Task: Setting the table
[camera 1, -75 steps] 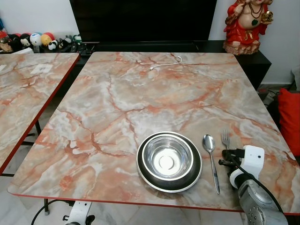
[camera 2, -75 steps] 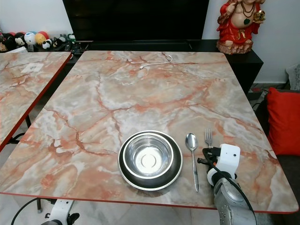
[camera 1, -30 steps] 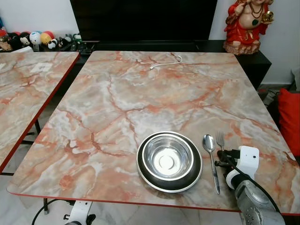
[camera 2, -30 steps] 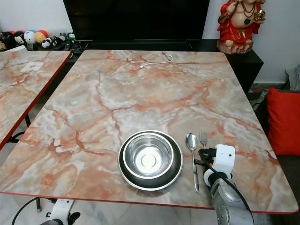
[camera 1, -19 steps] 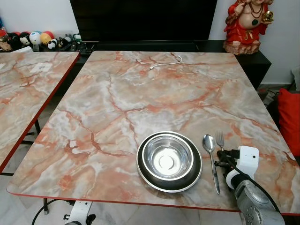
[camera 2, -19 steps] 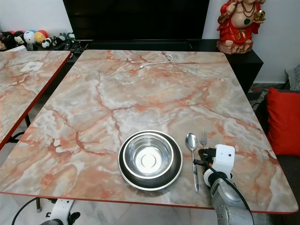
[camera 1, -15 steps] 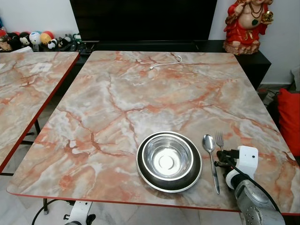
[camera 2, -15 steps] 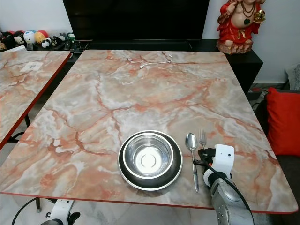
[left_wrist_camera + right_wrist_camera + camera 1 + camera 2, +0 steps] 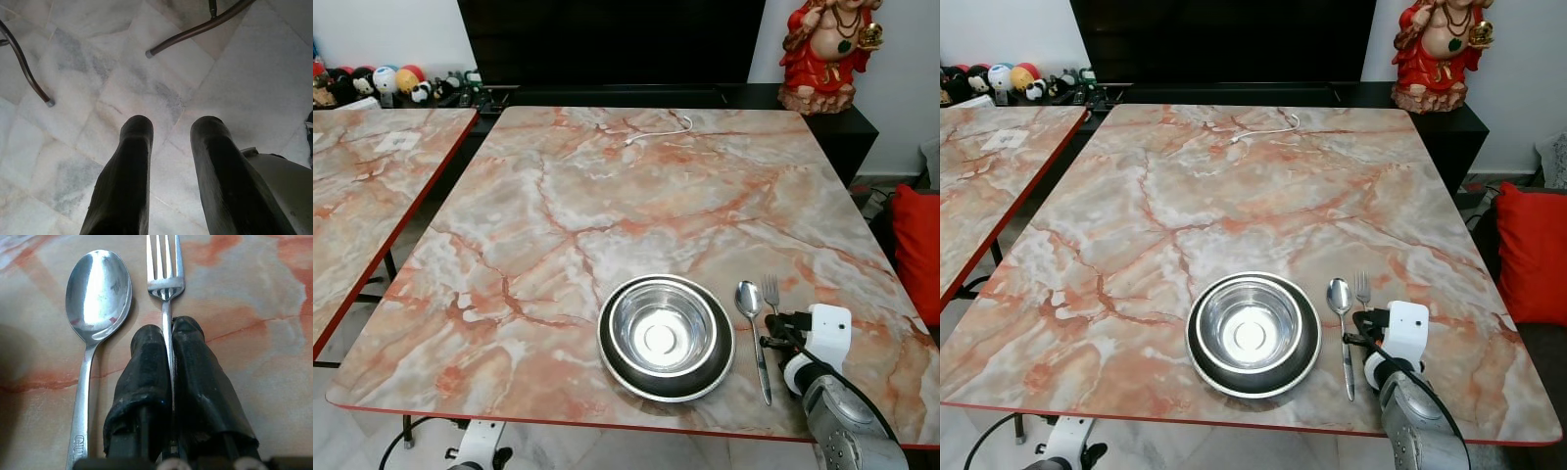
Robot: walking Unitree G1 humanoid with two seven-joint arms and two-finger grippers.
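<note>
The right gripper (image 9: 168, 340) is pinched tight on the slim silver fork (image 9: 165, 269), laying it just beside the shiny metal spoon (image 9: 98, 293), right of the steel bowl on its dark plate (image 9: 664, 335) (classic place setting). The left gripper (image 9: 171, 142) hangs over the floor, fingers apart.

Polished, mirror-bright metal on the spoon (image 9: 98, 293) and fork (image 9: 165, 269) just ahead of the matt black rubbery fingers (image 9: 149, 377). Glossy steel bowl (image 9: 664, 331) beside them. Smooth, veined marble-look table (image 9: 607, 215). Pale marble floor tiles (image 9: 73, 98).
</note>
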